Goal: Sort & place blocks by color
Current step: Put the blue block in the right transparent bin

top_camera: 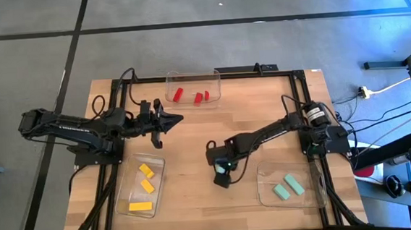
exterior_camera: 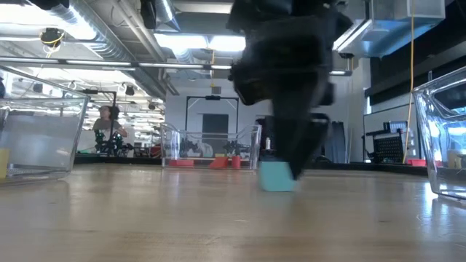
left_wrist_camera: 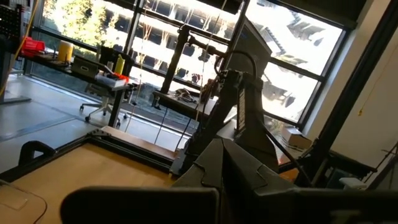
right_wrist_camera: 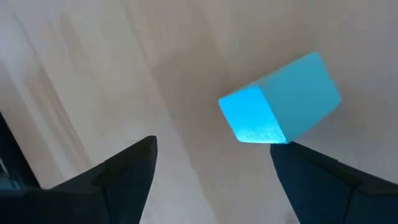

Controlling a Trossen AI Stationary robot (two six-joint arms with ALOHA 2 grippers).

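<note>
The place is a robotics lab or workshop. A wooden table (top_camera: 193,141) stands on a grey concrete floor (top_camera: 29,76) with loose cables (top_camera: 378,88). Exposed ducts (exterior_camera: 109,36) and strip lights (exterior_camera: 196,44) run overhead. Behind are large windows (left_wrist_camera: 155,43), a cluttered bench (left_wrist_camera: 81,65) and a person (exterior_camera: 109,127) at another rig.

Item: we are viewing a wooden table (top_camera: 193,141) bearing three clear trays: far tray (top_camera: 193,77), near-left tray (top_camera: 124,200), near-right tray (top_camera: 269,196). One teal block (exterior_camera: 277,176) is lying directly on the wood mid-table.
</note>
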